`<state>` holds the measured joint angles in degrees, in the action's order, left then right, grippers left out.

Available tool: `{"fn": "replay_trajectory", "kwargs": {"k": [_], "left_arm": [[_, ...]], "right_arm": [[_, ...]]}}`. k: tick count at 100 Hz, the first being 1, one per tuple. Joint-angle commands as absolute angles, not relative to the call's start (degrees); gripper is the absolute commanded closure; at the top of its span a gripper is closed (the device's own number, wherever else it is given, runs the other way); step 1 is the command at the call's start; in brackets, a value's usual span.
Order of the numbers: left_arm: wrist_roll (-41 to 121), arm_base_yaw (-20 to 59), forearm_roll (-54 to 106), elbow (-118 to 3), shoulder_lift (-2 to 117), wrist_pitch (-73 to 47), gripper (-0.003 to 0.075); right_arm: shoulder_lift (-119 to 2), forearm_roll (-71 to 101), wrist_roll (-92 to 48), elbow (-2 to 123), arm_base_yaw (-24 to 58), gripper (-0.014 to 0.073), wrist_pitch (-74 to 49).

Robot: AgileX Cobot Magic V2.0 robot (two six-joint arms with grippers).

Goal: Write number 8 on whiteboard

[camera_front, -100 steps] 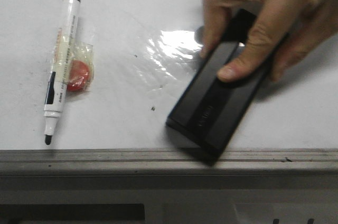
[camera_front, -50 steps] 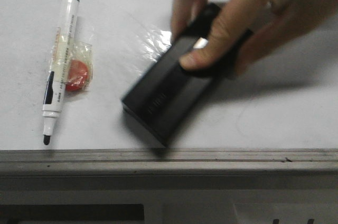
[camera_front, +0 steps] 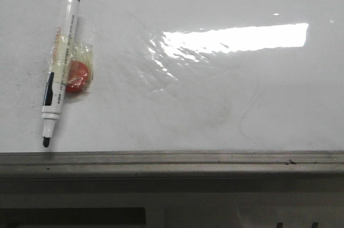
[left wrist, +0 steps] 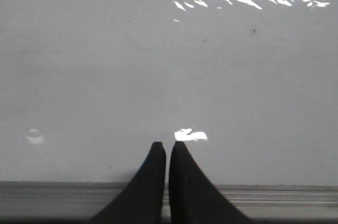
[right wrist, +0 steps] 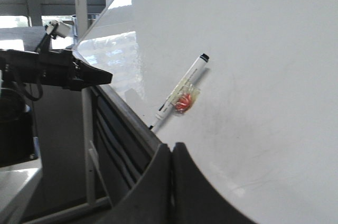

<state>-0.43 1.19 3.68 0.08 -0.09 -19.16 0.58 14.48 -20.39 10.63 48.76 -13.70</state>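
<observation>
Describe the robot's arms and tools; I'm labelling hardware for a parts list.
Each wrist view shows a tool, left and right, with two plain matt black fingers, broad at the base, curving to narrow tips. No markings or cables show on them. The other arm, seen from the right wrist, is black and blocky with a pointed end.

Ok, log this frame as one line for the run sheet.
whiteboard: no number 8 visible | marker: lying uncapped, untouched | left gripper: shut, empty | right gripper: shut, empty

The left hand [left wrist: 167, 152] shows two matte black fingers [left wrist: 150, 182], broad at the base and tapering in curves to narrow tips. The right hand [right wrist: 171, 152] looks alike: smooth dark fingers [right wrist: 198, 192], curved, unmarked, without visible screws or cables.
</observation>
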Motion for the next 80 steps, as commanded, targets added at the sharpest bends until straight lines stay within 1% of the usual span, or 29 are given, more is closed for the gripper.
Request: {"fn": "replay_trajectory", "kwargs": {"k": [1, 10, 17, 42, 48, 53, 64, 71, 80], "left_arm": [[-1.02, 1.01, 3.72, 1.90, -1.87, -16.65, 0.0741], [-1.02, 1.01, 3.72, 1.90, -1.87, -16.65, 0.0741], [-1.02, 1.01, 3.72, 1.90, -1.87, -16.65, 0.0741], [-1.02, 1.01, 3.72, 1.90, -1.87, -16.65, 0.0741], [-1.02, 1.01, 3.72, 1.90, -1.87, -16.65, 0.0741], [-1.02, 1.01, 3.72, 1.90, -1.87, -16.65, 0.0741], [-1.02, 1.01, 3.72, 1.90, -1.87, -16.65, 0.0741], [-1.02, 1.01, 3.72, 1.90, -1.87, -16.65, 0.0741], [-1.02, 1.01, 3.72, 1.90, -1.87, -16.65, 0.0741]], "right_arm": [[0.68, 10.35, -21.09, 12.01, 46.96, 0.0658, -9.70], [0.68, 9.72, -21.09, 12.01, 44.08, 0.0658, -9.29], [0.68, 9.72, -21.09, 12.01, 39.97, 0.0658, -8.44], [0.68, 9.49, -21.09, 12.01, 18.55, 0.0658, -7.62], [0.68, 6.63, -20.83, 11.58, 13.22, 0.0658, -7.34], [0.68, 3.46, -18.12, 10.68, 8.76, 0.0658, -6.32], [0.68, 2.86, -10.00, 7.19, -1.00, 0.0658, -1.23], [0.68, 2.88, -7.64, 4.29, -5.90, 0.0658, 2.30], [0.68, 2.35, -5.01, 0.43, -9.81, 0.0658, 4.75]]}}
